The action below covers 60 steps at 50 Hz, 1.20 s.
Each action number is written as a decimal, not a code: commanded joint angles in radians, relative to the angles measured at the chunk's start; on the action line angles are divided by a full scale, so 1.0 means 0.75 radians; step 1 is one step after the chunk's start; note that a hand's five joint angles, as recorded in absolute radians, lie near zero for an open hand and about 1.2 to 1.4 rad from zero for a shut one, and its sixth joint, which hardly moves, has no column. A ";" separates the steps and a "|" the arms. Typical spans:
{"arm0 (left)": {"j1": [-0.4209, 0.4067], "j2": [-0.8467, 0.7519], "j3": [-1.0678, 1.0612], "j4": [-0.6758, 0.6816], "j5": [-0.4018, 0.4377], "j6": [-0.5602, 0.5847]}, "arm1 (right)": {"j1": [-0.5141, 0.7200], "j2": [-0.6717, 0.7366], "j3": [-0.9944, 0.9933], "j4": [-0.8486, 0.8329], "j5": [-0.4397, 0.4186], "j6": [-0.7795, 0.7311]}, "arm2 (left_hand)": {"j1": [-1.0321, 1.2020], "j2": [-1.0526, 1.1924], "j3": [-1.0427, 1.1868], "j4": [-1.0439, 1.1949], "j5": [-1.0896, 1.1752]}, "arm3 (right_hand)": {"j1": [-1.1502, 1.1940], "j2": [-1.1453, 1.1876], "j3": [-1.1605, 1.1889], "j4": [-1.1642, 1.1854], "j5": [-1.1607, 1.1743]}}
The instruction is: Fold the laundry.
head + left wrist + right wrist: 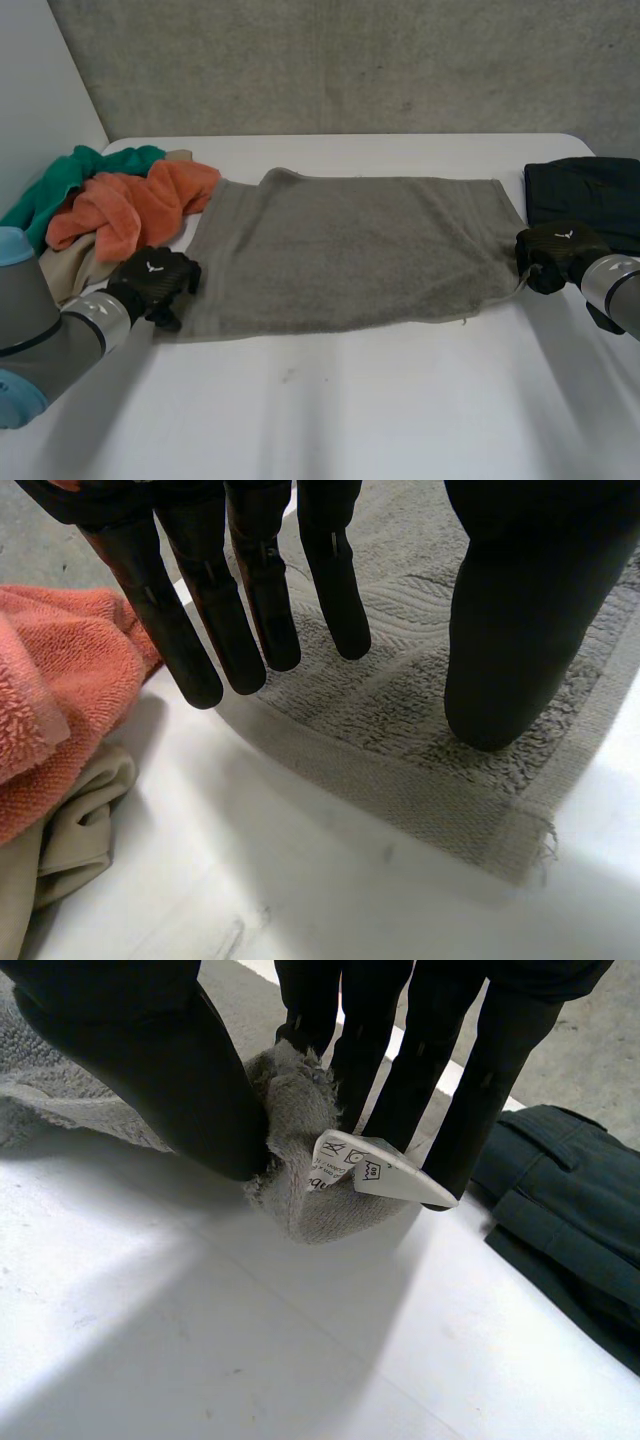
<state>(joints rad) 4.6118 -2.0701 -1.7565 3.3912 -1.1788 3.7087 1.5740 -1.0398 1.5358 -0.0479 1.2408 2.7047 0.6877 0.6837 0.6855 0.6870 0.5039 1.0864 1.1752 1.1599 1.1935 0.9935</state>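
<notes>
Grey looped towel (350, 250) is spread flat; its bunched corner is pinched between the right hand's (150, 1060) thumb and fingers. Above the other near corner the left hand's (510, 630) fingers are held straight, thumb seemingly pressed down.

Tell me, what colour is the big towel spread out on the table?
The towel is grey, seen best in the head view.

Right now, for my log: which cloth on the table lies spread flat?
The grey towel, spanning from left hand to right hand; orange towel and green cloth are crumpled, dark garment folded.
</notes>
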 commanded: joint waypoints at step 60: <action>-0.040 -0.165 0.215 -0.061 -0.060 0.025 | -0.004 -0.006 0.041 -0.032 -0.012 -0.005 | 0.342 0.348 0.345 0.343 0.354 | 0.413 0.295 0.315 0.270 0.304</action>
<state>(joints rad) 4.5815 -2.1778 -1.6092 3.3497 -1.2239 3.7164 1.5726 -1.0446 1.5660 -0.0721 1.2319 2.7014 0.7832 0.7794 0.7791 0.7780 0.5996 1.0864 1.1752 1.1600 1.1935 0.9935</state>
